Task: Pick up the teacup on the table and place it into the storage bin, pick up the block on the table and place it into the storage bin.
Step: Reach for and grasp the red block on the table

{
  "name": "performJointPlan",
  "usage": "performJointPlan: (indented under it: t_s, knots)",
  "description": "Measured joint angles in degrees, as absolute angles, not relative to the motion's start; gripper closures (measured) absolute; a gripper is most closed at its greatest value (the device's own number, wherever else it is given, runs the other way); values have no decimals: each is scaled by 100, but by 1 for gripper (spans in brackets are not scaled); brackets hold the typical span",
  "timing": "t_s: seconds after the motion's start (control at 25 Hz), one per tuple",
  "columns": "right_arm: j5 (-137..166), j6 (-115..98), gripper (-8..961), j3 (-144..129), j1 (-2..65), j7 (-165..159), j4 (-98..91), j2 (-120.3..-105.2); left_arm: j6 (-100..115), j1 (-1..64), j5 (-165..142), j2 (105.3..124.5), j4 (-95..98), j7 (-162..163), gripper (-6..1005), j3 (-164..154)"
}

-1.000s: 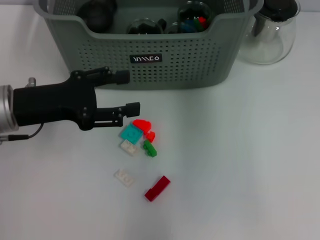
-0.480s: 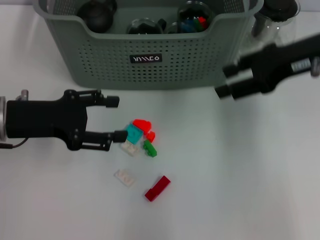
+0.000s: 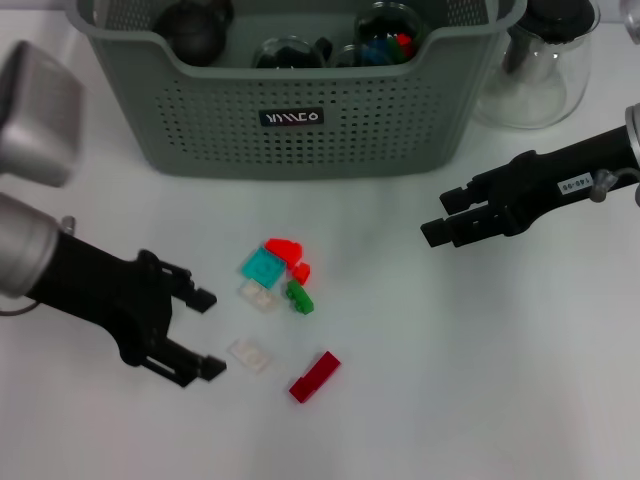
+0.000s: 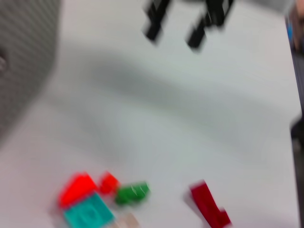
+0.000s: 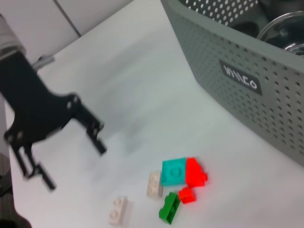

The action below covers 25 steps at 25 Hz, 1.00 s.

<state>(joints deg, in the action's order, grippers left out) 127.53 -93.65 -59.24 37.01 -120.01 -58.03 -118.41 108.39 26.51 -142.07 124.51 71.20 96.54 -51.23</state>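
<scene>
The grey-green storage bin (image 3: 290,110) stands at the back and holds glass teacups (image 3: 290,50), a dark round item and some blocks. No teacup shows on the table. Loose blocks lie in front of the bin: red (image 3: 284,247), teal (image 3: 262,265), green (image 3: 299,297), two white (image 3: 249,354) and dark red (image 3: 314,376). My left gripper (image 3: 208,334) is open and empty, just left of the nearer white block. My right gripper (image 3: 441,217) is open and empty, to the right of the blocks. The right wrist view shows the bin (image 5: 247,80), the teal block (image 5: 173,171) and the left gripper (image 5: 73,165).
A clear glass jug (image 3: 535,70) stands right of the bin at the back. The left wrist view is blurred; it shows the green block (image 4: 132,192), the dark red block (image 4: 209,209) and the right gripper (image 4: 173,28) farther off.
My left gripper has drawn back from beside the bin toward the table's front, down to the nearer white block. My right arm has come into view and moved nearer the front.
</scene>
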Motion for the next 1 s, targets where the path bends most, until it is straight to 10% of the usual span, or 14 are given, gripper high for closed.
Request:
performJointPlan:
  t_s: [1.0]
  knots:
    - [12752,-9046,298,-5734,3772,-11865,-5581,-11718,9387,3173,-14191,12481,7931,12542,172,-9389]
